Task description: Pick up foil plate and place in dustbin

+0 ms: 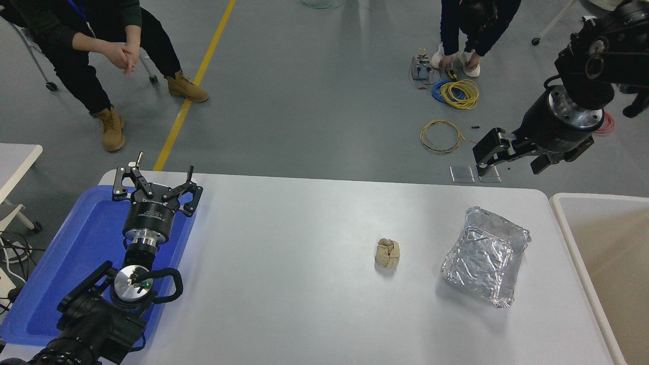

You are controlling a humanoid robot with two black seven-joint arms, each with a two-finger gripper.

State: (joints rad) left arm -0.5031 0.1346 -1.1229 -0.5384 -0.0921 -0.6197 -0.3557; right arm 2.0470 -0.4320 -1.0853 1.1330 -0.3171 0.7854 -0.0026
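Observation:
The foil plate (485, 256), a shiny silver tray with wrinkled walls, lies on the white table (304, 304) at the right, near the table's right edge. The dustbin (608, 263), beige with a cream-white rim, stands just right of the table, partly cut off by the frame. My right gripper (509, 156) hangs high at the upper right, above and behind the foil plate, open and empty. My left gripper (154, 180) is parked open at the lower left over the blue tray.
A small tan paper ball (388, 253) lies on the table left of the foil plate. A flat blue tray (81, 253) sits at the left edge. One person sits at the far left; another bends over coiled wires on the floor.

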